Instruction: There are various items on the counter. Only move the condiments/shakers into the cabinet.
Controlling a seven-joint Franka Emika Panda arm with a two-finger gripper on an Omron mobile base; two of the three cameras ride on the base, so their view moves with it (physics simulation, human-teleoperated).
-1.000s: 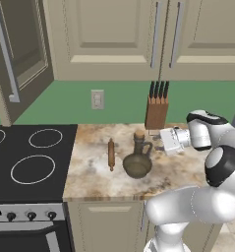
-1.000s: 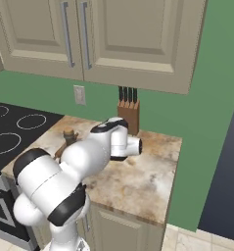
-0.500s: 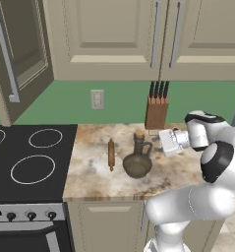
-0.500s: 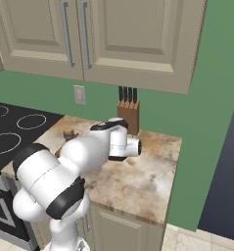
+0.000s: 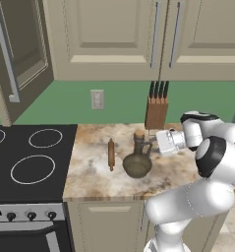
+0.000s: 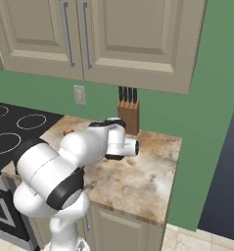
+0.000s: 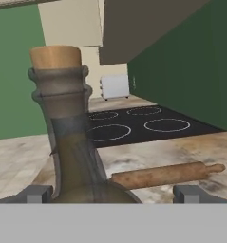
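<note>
One dark olive corked jug (image 5: 137, 161), glossy, bulbous, narrow-necked, standing upright on marbled stone counter (image 5: 94, 162), just beside one smooth wooden rolling pin (image 5: 110, 154). Gripper (image 7: 112, 193) spread wide, grasping nothing, fingertips (image 7: 36, 193) flanking jug base. One wooden knife block (image 5: 157, 112) standing behind, holding four black handles.

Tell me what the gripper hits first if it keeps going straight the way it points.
Most likely the jug: it stands dead ahead between the open gripper's fingertips, with the rolling pin behind it.
</note>
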